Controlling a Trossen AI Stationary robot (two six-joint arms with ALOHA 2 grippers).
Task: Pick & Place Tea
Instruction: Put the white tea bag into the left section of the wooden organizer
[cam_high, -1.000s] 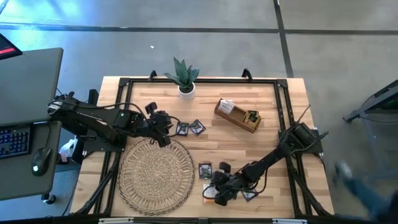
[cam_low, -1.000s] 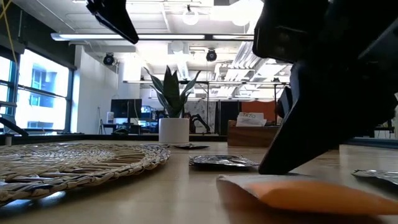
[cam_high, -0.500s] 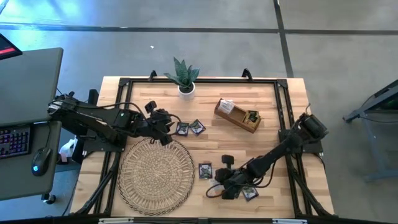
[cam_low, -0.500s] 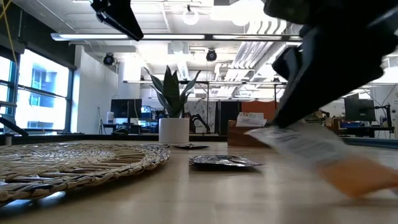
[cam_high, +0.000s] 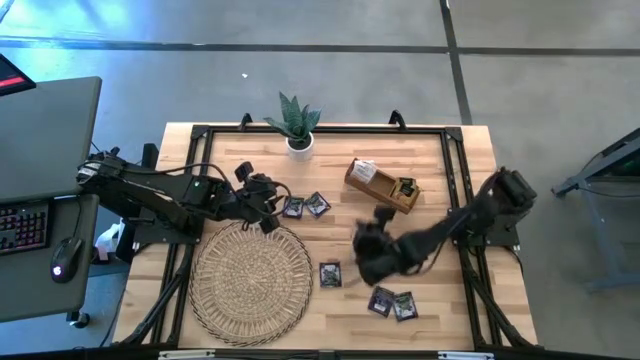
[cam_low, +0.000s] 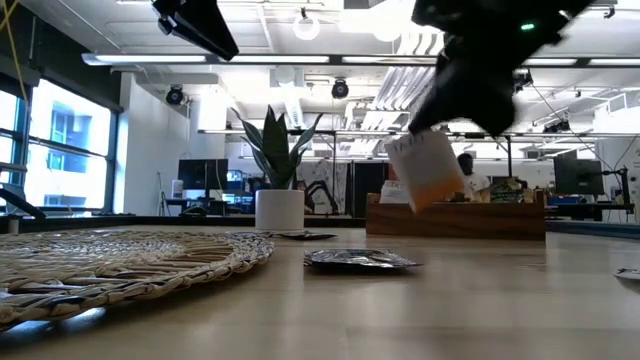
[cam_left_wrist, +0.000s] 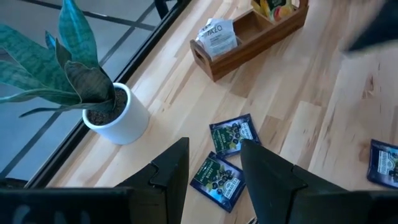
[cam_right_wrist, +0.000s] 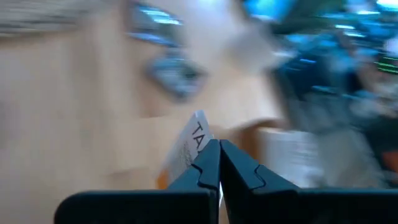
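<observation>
The carry step is in hand. The right pincer (cam_low: 470, 125) is clamped on an orange-and-white tea sachet (cam_low: 428, 170), which hangs clear of the table (cam_high: 440, 170), between the loose sachets near the front edge and the wooden tray (cam_high: 382, 186). In the right wrist view the fingers pinch the sachet's upper edge, and its white part sticks out past them; that view is blurred, so I cannot tell how deep the grip goes.

The left pincer (cam_left_wrist: 214, 165) hovers with its fingers apart and nothing between them, over two dark blue sachets (cam_left_wrist: 227, 155) lying beside the potted plant (cam_high: 296, 122), near the far edge of the woven mat (cam_high: 250, 278).

Judging by the task, the next move is to bring the held sachet over an open compartment of the tray, which already holds a white sachet (cam_left_wrist: 216, 37) at one end, lower it in, then part the fingers. Three more dark sachets (cam_high: 380, 299) wait on the table near the front edge.
</observation>
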